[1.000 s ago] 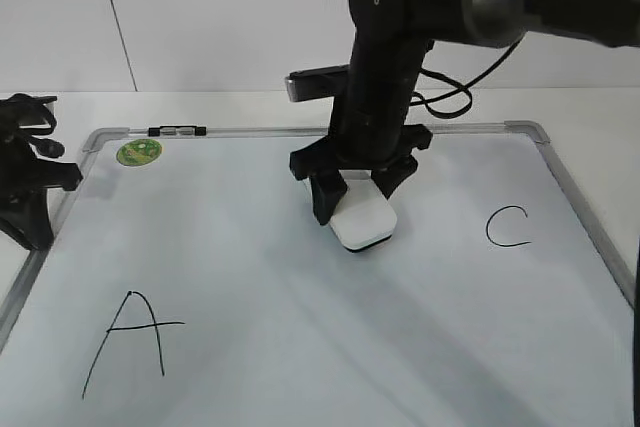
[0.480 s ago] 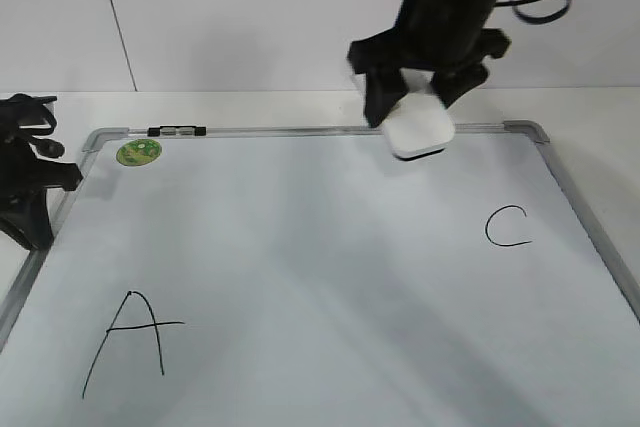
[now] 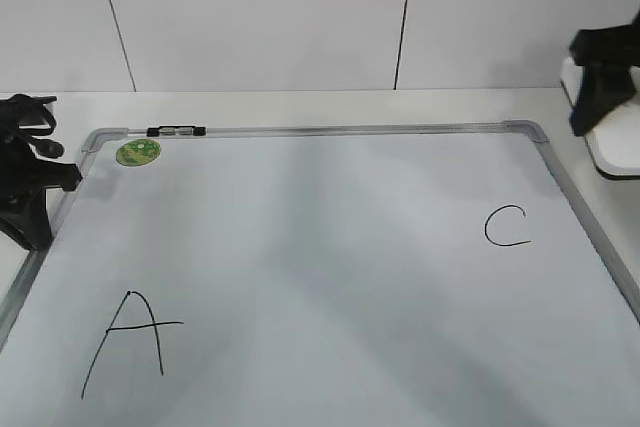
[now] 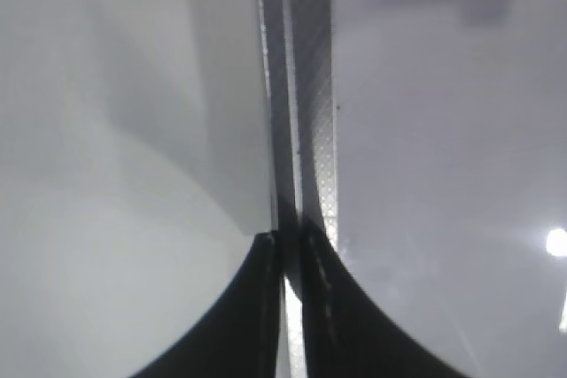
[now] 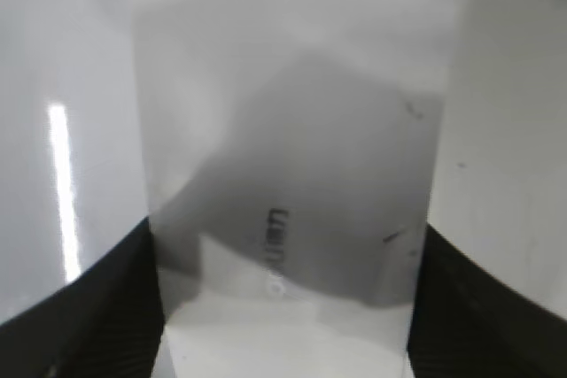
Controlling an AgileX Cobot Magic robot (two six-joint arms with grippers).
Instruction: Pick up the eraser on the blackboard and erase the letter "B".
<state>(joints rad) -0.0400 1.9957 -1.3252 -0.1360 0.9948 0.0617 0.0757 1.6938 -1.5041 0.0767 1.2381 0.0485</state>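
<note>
The blackboard (image 3: 320, 247) lies flat, a white board with a grey frame. No letter "B" shows on it; its middle is blank. My right gripper (image 3: 606, 97) is at the far right edge of the exterior view, beyond the board's right frame, shut on the white eraser (image 3: 618, 151). In the right wrist view the eraser (image 5: 292, 148) fills the space between the two black fingers of that gripper (image 5: 283, 245), its small grey marking on top. My left gripper (image 3: 28, 179) rests by the board's left edge. In the left wrist view its jaws (image 4: 290, 241) are shut and empty over the board's frame (image 4: 312, 86).
A black "A" (image 3: 130, 342) is at the board's front left and a black "C" (image 3: 507, 226) at its right. A green sticker (image 3: 138, 152) and a small marker (image 3: 176, 131) sit at the back left corner. White wall panels stand behind the table.
My right arm lifted the eraser off the middle of the board and carried it back and right, past the board's right frame. The left arm has not moved.
</note>
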